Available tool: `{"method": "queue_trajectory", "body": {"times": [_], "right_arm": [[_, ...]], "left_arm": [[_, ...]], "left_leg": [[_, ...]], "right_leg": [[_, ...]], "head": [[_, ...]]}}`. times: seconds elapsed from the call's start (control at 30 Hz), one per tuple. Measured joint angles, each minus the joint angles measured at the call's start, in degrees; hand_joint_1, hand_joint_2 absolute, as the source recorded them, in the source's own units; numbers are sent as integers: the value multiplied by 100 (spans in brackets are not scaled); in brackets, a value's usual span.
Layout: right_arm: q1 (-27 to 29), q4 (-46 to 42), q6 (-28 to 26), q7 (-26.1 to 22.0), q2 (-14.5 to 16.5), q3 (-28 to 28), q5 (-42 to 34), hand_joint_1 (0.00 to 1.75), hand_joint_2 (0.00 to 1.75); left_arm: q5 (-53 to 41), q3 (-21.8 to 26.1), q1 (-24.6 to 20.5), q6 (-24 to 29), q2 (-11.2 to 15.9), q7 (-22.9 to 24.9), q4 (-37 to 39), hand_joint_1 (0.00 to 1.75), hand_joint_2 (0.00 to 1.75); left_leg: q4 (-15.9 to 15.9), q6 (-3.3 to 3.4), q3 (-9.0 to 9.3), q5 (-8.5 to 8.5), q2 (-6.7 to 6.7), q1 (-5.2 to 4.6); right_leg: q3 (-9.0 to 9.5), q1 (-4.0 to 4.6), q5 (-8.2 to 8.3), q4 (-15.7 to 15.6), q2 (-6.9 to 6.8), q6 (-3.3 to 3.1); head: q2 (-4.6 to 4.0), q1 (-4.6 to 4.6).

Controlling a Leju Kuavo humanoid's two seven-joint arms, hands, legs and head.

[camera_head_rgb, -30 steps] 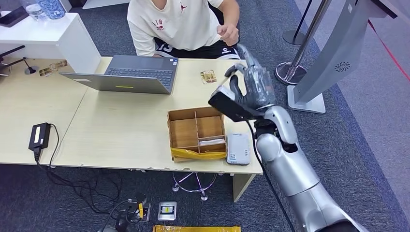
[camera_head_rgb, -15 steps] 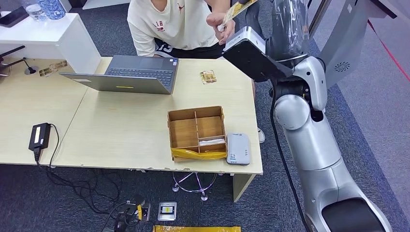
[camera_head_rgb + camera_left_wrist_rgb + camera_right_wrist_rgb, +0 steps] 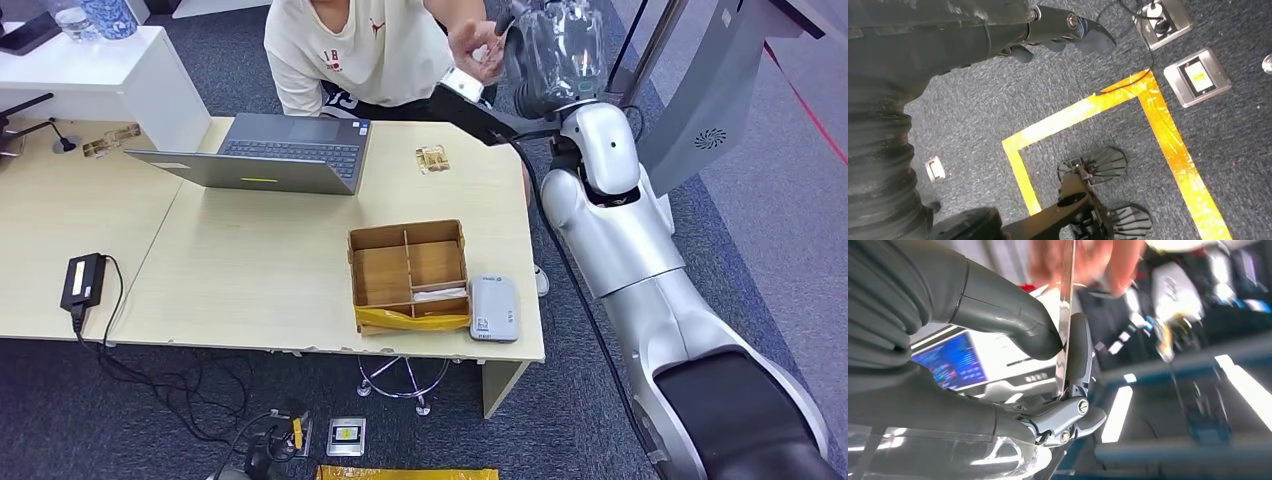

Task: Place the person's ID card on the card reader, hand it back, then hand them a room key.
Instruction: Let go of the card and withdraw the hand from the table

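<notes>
1. The left hand hangs above the carpet with a yellow tape line and holds nothing; its dark fingers look a little curled, but I cannot tell if they are spread or closed. It brings no risk now.

2. On the left part of the desk an open laptop stands. In the middle there is a wooden divider box, and the white card reader lies just beside it, near the front edge. If the arm comes down fast, it can knock the reader over this edge.

3. A small printed card lies on the desk behind the box. I cannot tell if it is a room key, so taking it for one can be a mistake.

4. The right hand is raised high toward the seated person. Its thumb and one finger pinch a thin card, which shows edge-on in the right wrist view.

5. The person's hand holds the same card at its far end. I judge this to be a handover. If one side lets go too early, the card falls to the floor. If both pull, it can bend or slip.

6. The pinch covers only a small part of the card, so it can turn between the fingers.
</notes>
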Motion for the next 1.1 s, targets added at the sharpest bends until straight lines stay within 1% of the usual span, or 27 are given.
{"method": "queue_trajectory", "body": {"times": [0.1,0.2,0.37,0.53,0.67,0.83,1.1], "right_arm": [[-95,554,102,175,-46,95,273,175,175],[-138,878,164,276,-126,157,419,175,175],[-206,1259,241,383,-265,221,527,175,175],[-208,1479,266,380,-349,253,588,174,175],[-208,1571,255,325,-358,270,594,0,175],[-208,1656,192,205,-358,271,515,0,175],[-214,1753,-150,-139,-375,271,218,0,175]], "left_arm": [[21,0,-8,0,-19,46,0,0,175],[58,0,-5,3,-22,58,0,0,175],[86,0,3,15,-20,65,0,0,175],[89,0,6,41,-20,97,0,0,175],[130,1,10,42,-20,120,0,0,175],[207,2,21,42,-20,125,0,0,175],[340,2,75,51,-14,109,0,0,175]], "left_leg": [[1,0,0,0,1,0],[1,0,-1,-1,0,0],[1,0,0,-1,1,0],[1,0,1,-1,4,0],[1,0,1,-1,6,0],[1,0,0,-1,7,0],[1,0,3,-1,8,0]], "right_leg": [[-2,0,0,-1,2,0],[-2,0,0,-2,1,0],[-2,-1,0,-3,3,0],[-1,-1,1,-2,6,0],[-2,0,1,-1,7,0],[-2,0,1,-1,8,0],[-2,0,1,-2,9,0]], "head": [[0,1],[-1,2],[-1,-1],[-1,0],[0,-1],[-1,0],[0,-1]]}}
